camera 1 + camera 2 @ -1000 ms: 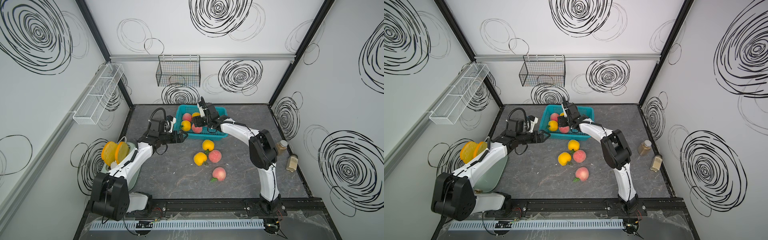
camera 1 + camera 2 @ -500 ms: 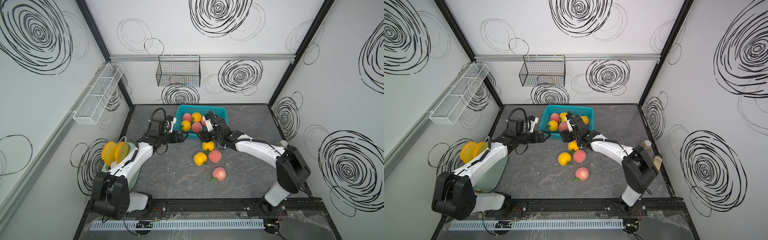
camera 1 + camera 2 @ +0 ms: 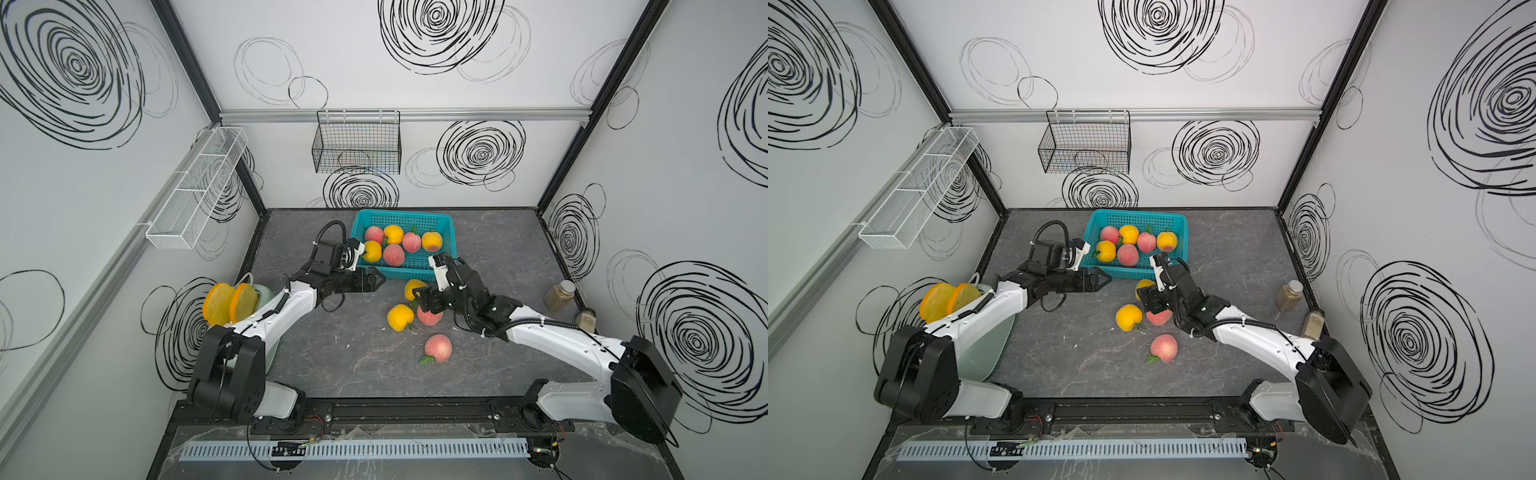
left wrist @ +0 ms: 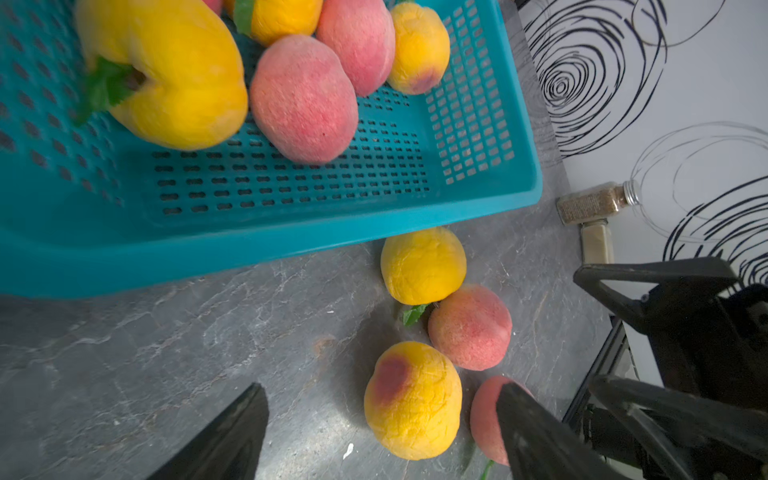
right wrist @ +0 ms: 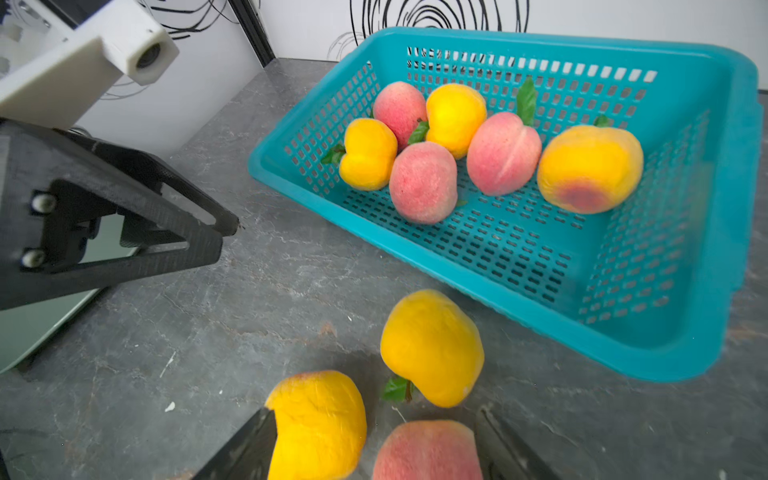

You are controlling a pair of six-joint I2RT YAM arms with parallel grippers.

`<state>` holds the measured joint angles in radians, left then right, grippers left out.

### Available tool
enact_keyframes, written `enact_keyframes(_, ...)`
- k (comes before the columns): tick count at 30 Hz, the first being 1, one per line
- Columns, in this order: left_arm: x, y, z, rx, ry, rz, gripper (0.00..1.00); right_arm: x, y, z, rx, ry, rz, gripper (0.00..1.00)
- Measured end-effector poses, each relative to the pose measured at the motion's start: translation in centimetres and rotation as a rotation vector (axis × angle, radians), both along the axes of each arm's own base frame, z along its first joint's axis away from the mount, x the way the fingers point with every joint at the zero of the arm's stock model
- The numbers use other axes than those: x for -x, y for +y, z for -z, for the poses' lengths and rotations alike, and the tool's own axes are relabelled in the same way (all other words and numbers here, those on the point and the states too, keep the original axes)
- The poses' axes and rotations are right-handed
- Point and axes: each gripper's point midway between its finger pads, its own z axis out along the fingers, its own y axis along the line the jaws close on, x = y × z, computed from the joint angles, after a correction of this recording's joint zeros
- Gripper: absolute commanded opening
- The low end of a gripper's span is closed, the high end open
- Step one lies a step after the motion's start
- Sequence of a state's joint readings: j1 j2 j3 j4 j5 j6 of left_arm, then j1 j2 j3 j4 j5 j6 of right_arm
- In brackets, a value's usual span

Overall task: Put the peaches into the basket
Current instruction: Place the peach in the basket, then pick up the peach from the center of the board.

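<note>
- Teal basket [image 3: 399,213] sits at the rear centre of the table [image 3: 332,365]; we count six peaches [image 3: 394,254] inside it.
- Four more lie on the table just in front of the basket, two yellow and two pink.
- Over one pink peach [image 3: 432,319] in that cluster hangs the right gripper [image 3: 424,305], fingers apart, nothing clamped.
- By the basket's near left corner hovers the left gripper [image 3: 377,282], fingers wide apart, empty.

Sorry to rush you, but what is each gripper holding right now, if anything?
Left gripper: open, holding nothing.
Right gripper: open, holding nothing, jaws poised over a pink peach.
</note>
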<state>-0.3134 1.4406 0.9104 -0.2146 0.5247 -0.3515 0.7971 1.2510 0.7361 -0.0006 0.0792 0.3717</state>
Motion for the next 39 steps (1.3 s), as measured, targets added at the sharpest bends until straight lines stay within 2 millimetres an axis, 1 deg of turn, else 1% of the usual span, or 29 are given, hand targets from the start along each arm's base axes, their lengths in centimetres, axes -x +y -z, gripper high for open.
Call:
enact_keyframes(3,0.8,-1.1,0.5,-0.011,0.013,0.036,0.9,1.3,-1.5,1.0,-0.006,0.012,0.023,0.78)
enact_keyframes(5,1.2,-1.6,0.7,-0.018,0.019,0.051,0.9,1.9,-2.2,1.2,-0.019,0.016,0.037,0.78)
enact_keyframes(8,1.4,-1.7,1.0,-0.025,0.027,0.056,0.9,2.7,-2.9,1.1,-0.043,0.017,0.051,0.78)
enact_keyframes(11,1.3,-1.7,1.5,-0.028,0.04,0.057,0.9,3.5,-3.4,1.4,-0.051,0.034,0.052,0.78)
enact_keyframes(14,1.1,-1.9,1.7,-0.029,0.05,0.059,0.9,4.4,-3.8,2.8,-0.026,0.079,0.045,0.78)
enact_keyframes(18,1.0,-2.0,1.6,-0.025,0.047,0.061,0.9,5.9,-4.3,4.8,0.003,0.15,0.033,0.78)
enact_keyframes(21,1.1,-2.1,1.6,-0.026,0.048,0.066,0.9,7.1,-4.5,5.7,-0.001,0.189,0.017,0.78)
enact_keyframes(30,0.8,-2.3,1.4,-0.02,0.048,0.07,0.9,10.0,-3.9,8.1,0.032,0.292,-0.037,0.79)
enact_keyframes(34,0.8,-2.3,1.4,-0.016,0.05,0.071,0.9,10.9,-3.3,8.7,0.048,0.317,-0.059,0.79)
enact_keyframes(38,0.8,-2.2,1.4,-0.014,0.051,0.069,0.9,11.5,-3.2,10.1,0.088,0.353,-0.067,0.79)
enact_keyframes(39,0.8,-2.2,1.4,-0.014,0.051,0.069,0.9,11.5,-2.9,10.2,0.092,0.352,-0.071,0.79)
